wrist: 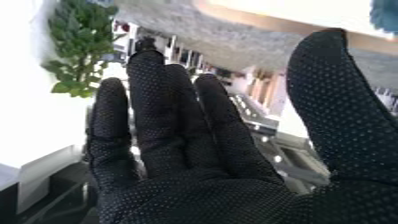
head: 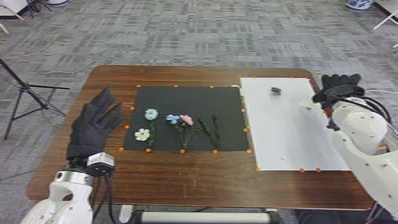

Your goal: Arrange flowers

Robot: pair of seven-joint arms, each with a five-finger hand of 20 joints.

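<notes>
Flowers [head: 142,134] lie from eight o'clock to the middle of the dark mat [head: 200,95] — probably light, petals delicate; best pinched by the stems. Right hand [head: 340,84], two o'clock — fingers straight, thumb apart.

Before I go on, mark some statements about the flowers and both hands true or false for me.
1. The pink flower lies on the black mat. True.
2. The right hand is curled round a stem. False: its fingers are straight and it holds nothing.
3. The left hand is over the white sheet. False: it is left of the black mat.
4. The white flower is nearer the robot than the pink one. True.
</notes>
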